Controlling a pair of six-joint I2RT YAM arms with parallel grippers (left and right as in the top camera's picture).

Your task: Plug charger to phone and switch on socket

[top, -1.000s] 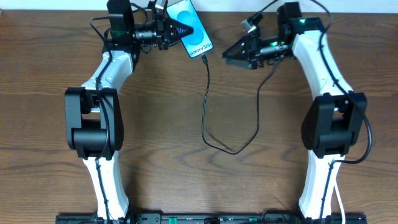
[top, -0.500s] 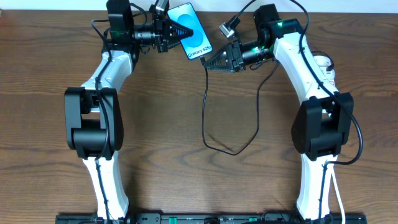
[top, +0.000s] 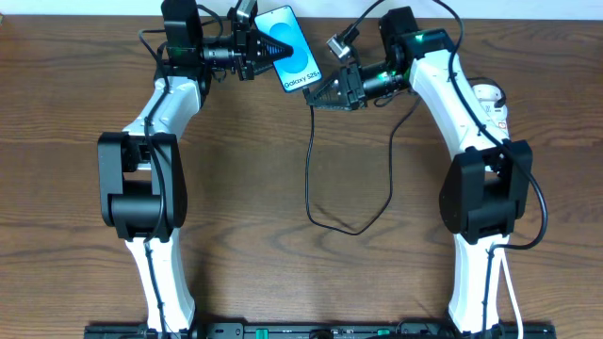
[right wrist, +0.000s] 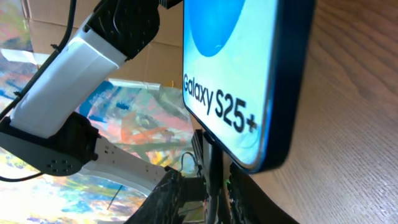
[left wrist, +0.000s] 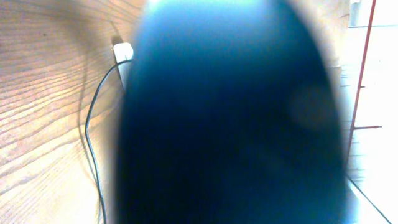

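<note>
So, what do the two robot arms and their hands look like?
The left arm and right arm have white rounded links with bulky black joint housings. Thin black cables run along them. The left hand and right hand are black and tapered. A green light glows on the right arm.

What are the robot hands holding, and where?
Left gripper clamps the slim blue-screened phone by its upper half. Right gripper flanks the thin black charger plug; a grip cannot be told.

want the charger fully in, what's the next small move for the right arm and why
Probably close the right gripper on the charger and press it straight into the bottom edge of the phone: its plug tip sits right there, and the left gripper clamps the phone.
</note>
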